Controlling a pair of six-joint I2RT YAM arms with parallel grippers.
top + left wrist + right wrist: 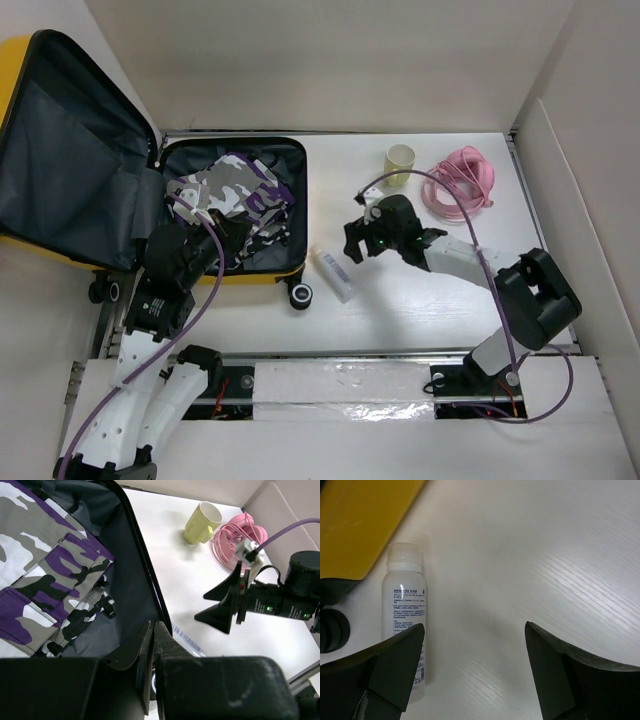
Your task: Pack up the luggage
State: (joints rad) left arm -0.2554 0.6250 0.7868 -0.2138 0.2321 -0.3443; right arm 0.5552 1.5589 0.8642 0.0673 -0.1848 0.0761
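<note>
Yellow suitcase (70,170) open, camouflage clothes (235,195) inside | left gripper (152,630) clenched over its front rim | right gripper (475,627) spread beside it, apparently lining up bottle (405,615) for pickup.

Right gripper (474,630) spread wide, dark fingers (390,665) low at left and right, bare white table (545,555) between them. White bottle (406,625) lies flat at left, cap at its far end, small print on the label; its near end is hidden behind the left finger. Yellow luggage (360,520) shell fills the far-left corner. Black wheel (332,632) at the left edge, beside the bottle.
</note>
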